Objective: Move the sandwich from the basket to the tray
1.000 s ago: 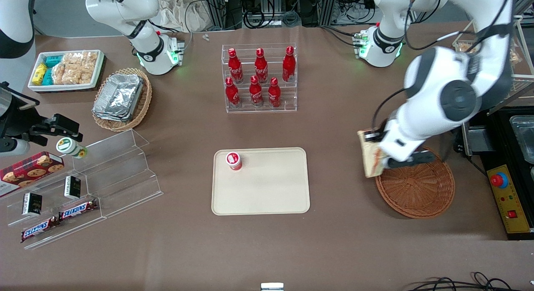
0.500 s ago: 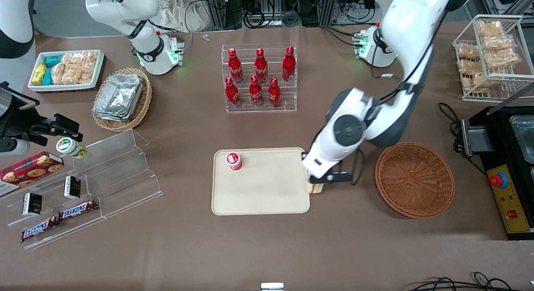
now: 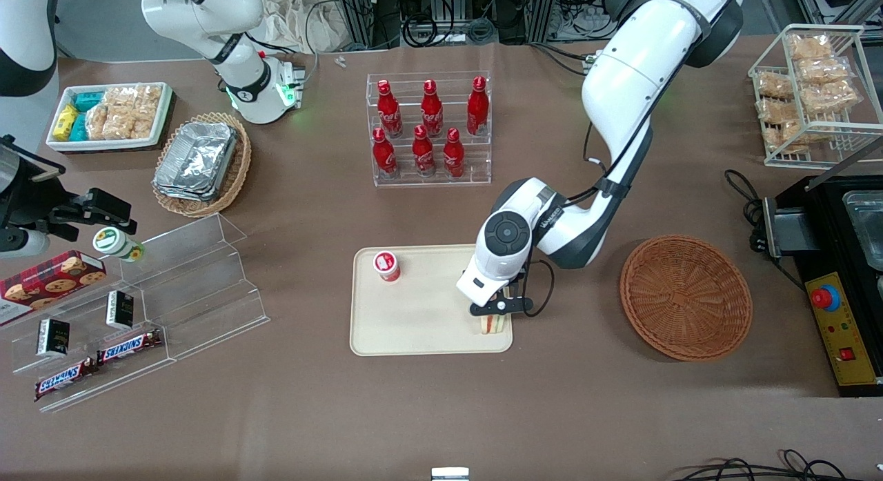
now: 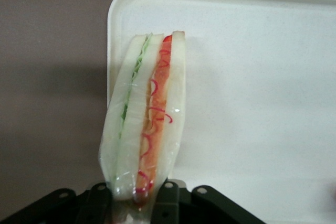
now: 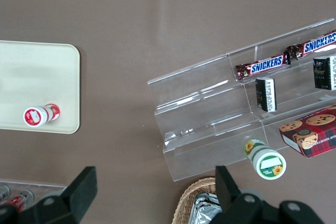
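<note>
Since half a second ago the arm has carried the sandwich [image 3: 490,324] from the tray's edge to above its near corner at the basket end. The gripper [image 3: 498,307] is clamped on the sandwich [image 4: 146,114], which hangs from its fingers [image 4: 167,199] over the tray [image 3: 428,329]. The basket [image 3: 686,297] sits empty. Next, probably: lower, then release.

Brown table [image 3: 310,412] — tray [image 3: 421,329], basket [image 3: 686,298], racks.

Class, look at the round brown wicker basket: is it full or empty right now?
Empty. The basket shows only bare weave inside; the sandwich is over the tray, gripped by the claw.
</note>
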Controlling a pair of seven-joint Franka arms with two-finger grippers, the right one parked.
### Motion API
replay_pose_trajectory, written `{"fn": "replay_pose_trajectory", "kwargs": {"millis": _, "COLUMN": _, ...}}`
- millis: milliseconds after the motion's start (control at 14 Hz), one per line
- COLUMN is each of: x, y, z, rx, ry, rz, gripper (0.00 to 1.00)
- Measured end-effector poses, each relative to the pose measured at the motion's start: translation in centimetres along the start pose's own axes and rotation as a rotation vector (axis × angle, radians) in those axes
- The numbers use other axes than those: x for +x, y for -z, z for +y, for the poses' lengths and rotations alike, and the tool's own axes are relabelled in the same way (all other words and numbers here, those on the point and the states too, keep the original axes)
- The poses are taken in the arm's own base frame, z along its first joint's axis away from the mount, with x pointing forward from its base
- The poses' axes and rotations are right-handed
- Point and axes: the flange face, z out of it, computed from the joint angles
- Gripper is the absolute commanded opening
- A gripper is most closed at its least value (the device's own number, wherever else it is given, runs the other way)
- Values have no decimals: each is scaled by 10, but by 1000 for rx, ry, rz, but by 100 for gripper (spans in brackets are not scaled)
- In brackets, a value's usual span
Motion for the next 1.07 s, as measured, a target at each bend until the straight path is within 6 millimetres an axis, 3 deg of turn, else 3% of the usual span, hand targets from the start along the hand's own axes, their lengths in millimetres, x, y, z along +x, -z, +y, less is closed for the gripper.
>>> {"fn": "replay_pose_trajectory", "kwargs": {"millis": 214, "x": 0, "y": 2, "z": 1, "rx": 23, "ry": -41, "rz": 27, "gripper": 100}}
{"fn": "replay_pose_trajectory", "kwargs": {"millis": 357, "x": 1, "y": 23, "z": 3, "rx": 37, "ry": -70, "rz": 41, "gripper": 100}}
{"fn": "replay_pose_trajectory", "kwargs": {"millis": 500, "x": 1, "y": 68, "z": 1, "rx": 51, "ry": -65, "rz": 54, "gripper": 100}}
{"fn": "replay_pose_trajectory", "kwargs": {"millis": 643, "x": -2, "y": 126, "z": -8, "rx": 73, "ry": -40, "rz": 70, "gripper": 100}}
{"fn": "replay_pose_trajectory", "kwargs": {"millis": 714, "x": -5, "y": 155, "z": -20, "rx": 100, "ry": -9, "rz": 62, "gripper": 100}}
{"fn": "replay_pose_trajectory", "kwargs": {"millis": 857, "x": 0, "y": 212, "z": -62, "rx": 123, "ry": 57, "rz": 53, "gripper": 100}}
{"fn": "replay_pose_trajectory", "kwargs": {"millis": 1071, "x": 21, "y": 283, "z": -154, "rx": 66, "ry": 41, "rz": 6, "gripper": 100}}
